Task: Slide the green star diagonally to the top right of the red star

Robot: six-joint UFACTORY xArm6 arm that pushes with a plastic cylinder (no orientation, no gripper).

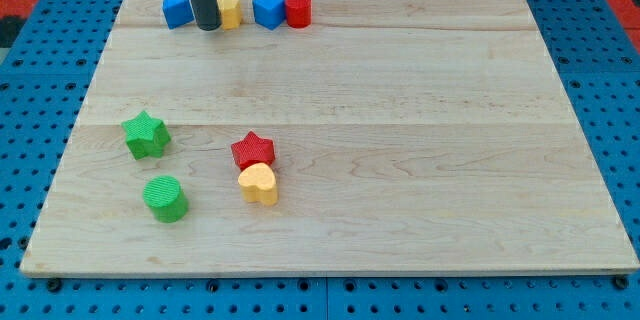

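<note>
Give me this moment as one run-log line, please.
my tip: view's top, between blue block and yellow block | green star: left of red star, untouched | step: not started

8 blocks on the wooden board (400, 80). By colour: 2 blue, 2 yellow, 2 red, 2 green... that makes 8, so 8 blocks total. Near top edge, 4: blue block (177, 9), yellow block (230, 10) partly hidden, blue block (268, 9), red cylinder (298, 9). Toward bottom-left corner, 4: green star (146, 135), green cylinder (165, 199), red star (252, 149), yellow heart (259, 184). Stars: 2. Cylinders: 2. Hearts: 1.
</note>
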